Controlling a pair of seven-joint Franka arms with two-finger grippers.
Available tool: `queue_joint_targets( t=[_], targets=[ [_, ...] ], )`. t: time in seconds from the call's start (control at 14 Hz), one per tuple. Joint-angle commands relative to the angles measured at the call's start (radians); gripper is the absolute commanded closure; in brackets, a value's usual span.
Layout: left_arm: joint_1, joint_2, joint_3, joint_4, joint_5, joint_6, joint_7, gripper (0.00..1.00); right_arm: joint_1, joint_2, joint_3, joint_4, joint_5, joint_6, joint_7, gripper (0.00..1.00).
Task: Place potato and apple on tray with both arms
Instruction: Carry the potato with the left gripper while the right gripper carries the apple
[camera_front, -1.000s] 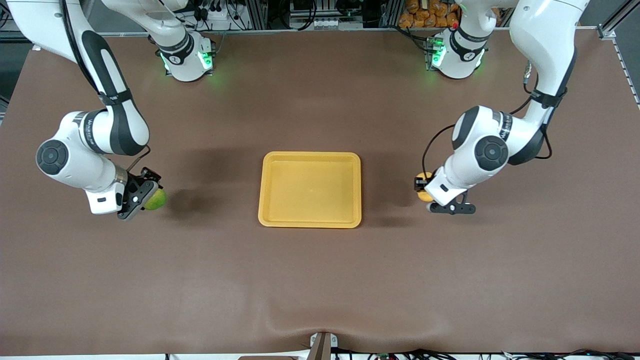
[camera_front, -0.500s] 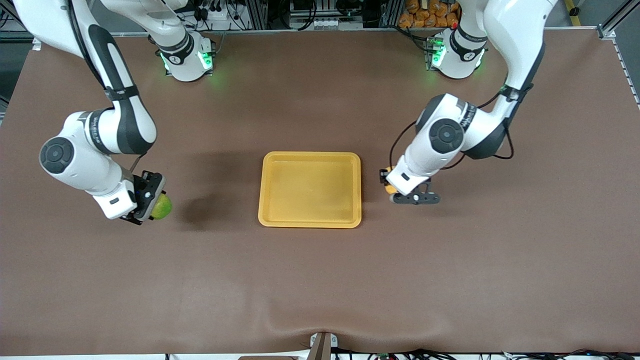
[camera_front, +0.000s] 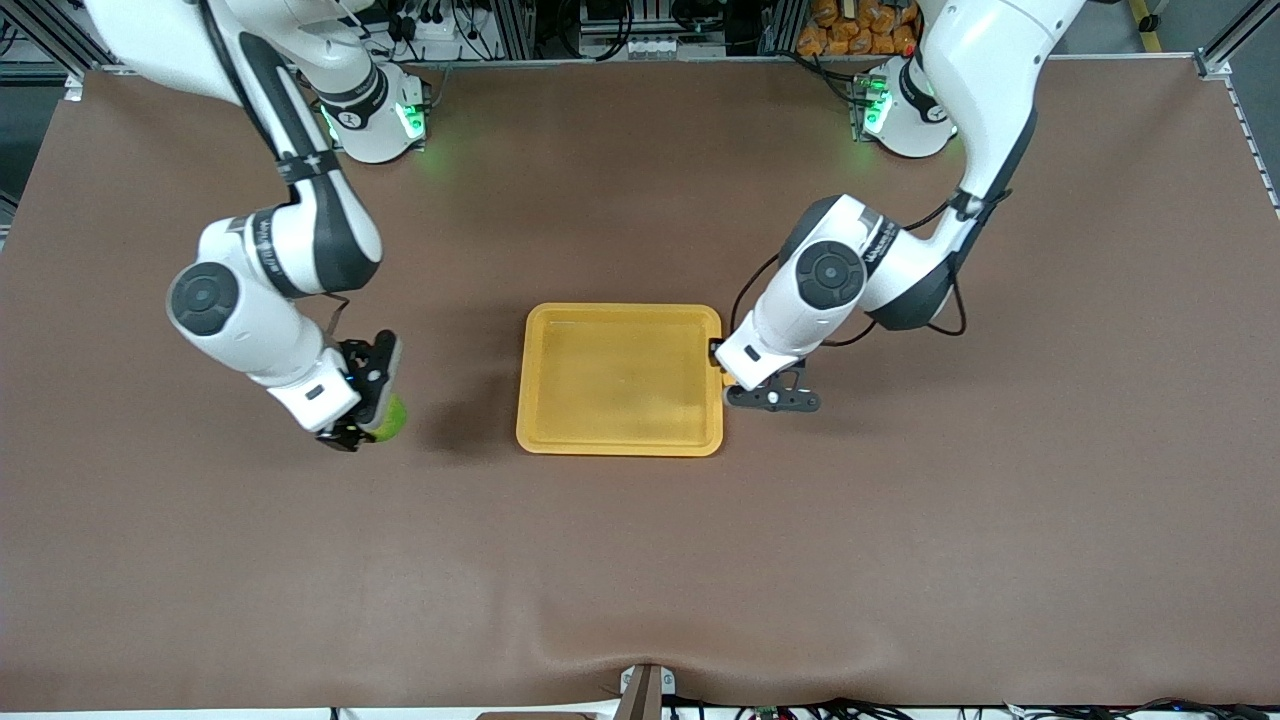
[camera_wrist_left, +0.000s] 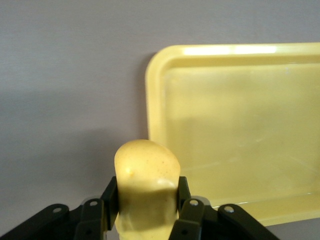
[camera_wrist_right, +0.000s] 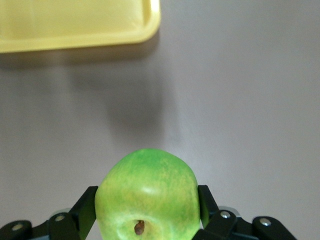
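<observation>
On the counter, nearest the front camera: bare brown counter (camera_front: 640, 560) surface, with the action above it in that view.
Right gripper (camera_front: 372, 405): up in the air over the bare counter toward the right arm's end, beside the tray but clear of its rim.
Right gripper fingers (camera_wrist_right: 84, 206): clamped on the apple, one on each flank.
Apple (camera_front: 390, 418): green, held off the counter by the right gripper; in the right wrist view the apple (camera_wrist_right: 147, 196) shows its brownish dimple, and its shadow falls on the counter short of the tray.
Tray (camera_front: 620, 380): yellow-orange, flat on the middle of the counter between the two grippers; nothing lies in it. One corner of its rim shows in the right wrist view (camera_wrist_right: 145, 27).
Left gripper (camera_front: 722, 362): in the air over the tray's edge at the left arm's end.
Left gripper fingers (camera_wrist_left: 189, 215): closed on the potato from both sides.
Potato (camera_wrist_left: 146, 187): yellow-orange, gripped at its lower part, with the rounded end standing free; it hangs above the counter just at the tray's rim (camera_wrist_left: 152, 107). From the front camera the wrist hides it almost wholly.
Arm bases: along the counter's farthest edge, lit green.
</observation>
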Motion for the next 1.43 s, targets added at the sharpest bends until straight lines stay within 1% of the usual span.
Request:
queue_joint_targets(
  t=[0.0,0.14,0.29,0.43,0.64,0.79,0.93,1.07,1.36],
  targets=[
    [-0.030,0.087,0.009,0.106,0.079,-0.013,-0.013,1.00,0.046,0.011,-0.009,0.015,0.013,-0.015,-0.050,0.85],
    [-0.048,0.134,0.008,0.150,0.105,-0.013,-0.019,1.00,0.064,0.015,-0.009,-0.004,0.015,-0.017,-0.052,0.85],
    [-0.056,0.156,0.008,0.164,0.106,-0.013,-0.022,1.00,0.075,0.015,-0.008,-0.013,0.015,-0.011,-0.052,0.85],
    [-0.057,0.174,0.009,0.178,0.106,-0.012,-0.022,1.00,0.132,0.018,-0.012,-0.002,0.010,0.006,-0.048,0.91],
    [-0.065,0.200,0.008,0.221,0.098,-0.010,-0.049,1.00,0.146,0.037,-0.009,0.024,0.016,0.015,-0.031,0.94],
    [-0.089,0.216,0.011,0.242,0.101,-0.010,-0.103,1.00,0.191,0.052,-0.009,0.035,0.032,0.038,0.032,0.94],
    [-0.106,0.227,0.014,0.248,0.106,-0.010,-0.151,1.00,0.233,0.061,-0.011,0.036,0.032,0.054,0.135,0.94],
    [-0.108,0.228,0.014,0.248,0.109,-0.010,-0.152,1.00,0.250,0.077,-0.009,0.036,0.033,0.095,0.161,0.94],
    [-0.108,0.245,0.014,0.248,0.109,-0.003,-0.155,1.00,0.275,0.091,-0.011,0.036,0.033,0.101,0.213,0.93]
  ],
)
